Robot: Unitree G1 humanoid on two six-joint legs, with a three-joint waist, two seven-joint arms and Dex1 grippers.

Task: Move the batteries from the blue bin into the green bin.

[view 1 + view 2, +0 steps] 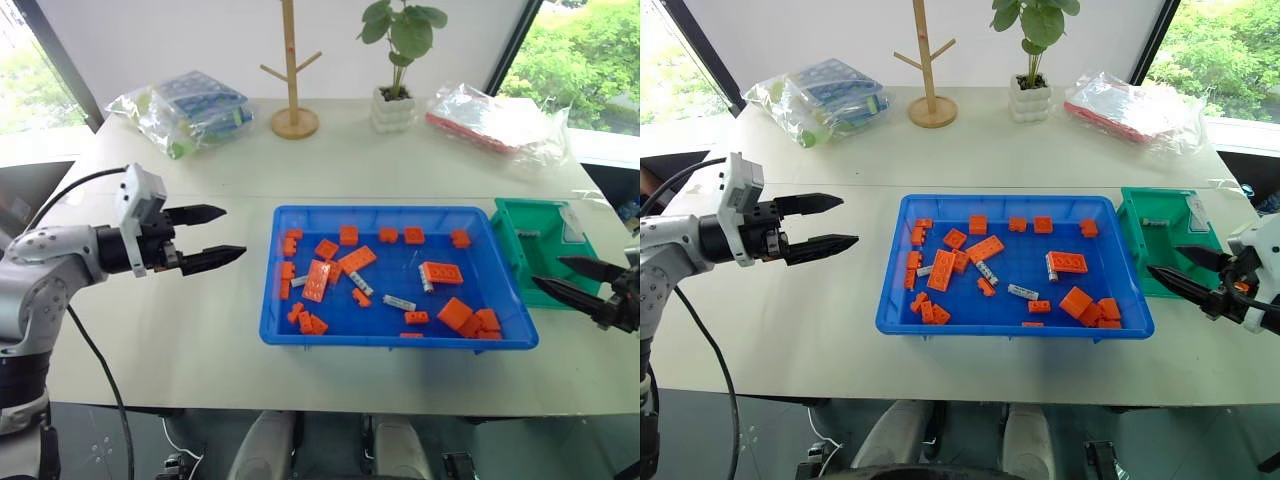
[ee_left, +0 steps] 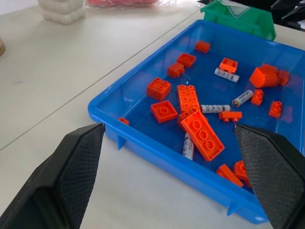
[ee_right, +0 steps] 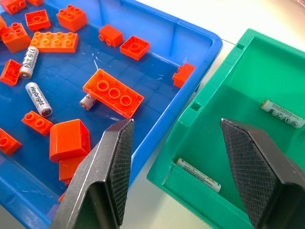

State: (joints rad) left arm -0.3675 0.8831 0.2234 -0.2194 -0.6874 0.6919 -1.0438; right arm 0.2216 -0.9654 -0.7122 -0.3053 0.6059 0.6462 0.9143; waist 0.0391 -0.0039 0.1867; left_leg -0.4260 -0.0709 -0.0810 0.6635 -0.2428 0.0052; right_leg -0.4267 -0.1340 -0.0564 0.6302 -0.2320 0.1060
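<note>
The batteries [image 1: 398, 303] remaining for transfer lie on the floor of the blue bin [image 1: 300, 335], scattered among orange toy bricks [image 1: 357, 260]. Two more batteries [image 3: 282, 113] already rest in the green bin [image 1: 508, 245], which stands touching the blue bin's right end on the desk [image 1: 180, 330].

Left pincer [image 1: 212, 238]: fingers apart, empty, hovering over bare desk to the left of the blue bin, aimed toward it. Right pincer [image 1: 568, 277]: fingers apart, empty, poised over the near rim of the green bin, close to the junction of the two bins.

Governing relation: the loose batteries sit from the left part to just right of centre of the blue bin's floor. The right pincer appears nearer to the right-hand ones and also nearer to the drop point. Each battery lies flat with its long axis at its own diagonal, so the wrist likely needs turning to close across the short dimension.

Visibility limits: one battery [image 3: 87, 100] is partly tucked under an orange brick in the right wrist view, and another [image 2: 188, 145] likewise in the left wrist view. The exact number left in the blue bin cannot be fixed.
</note>
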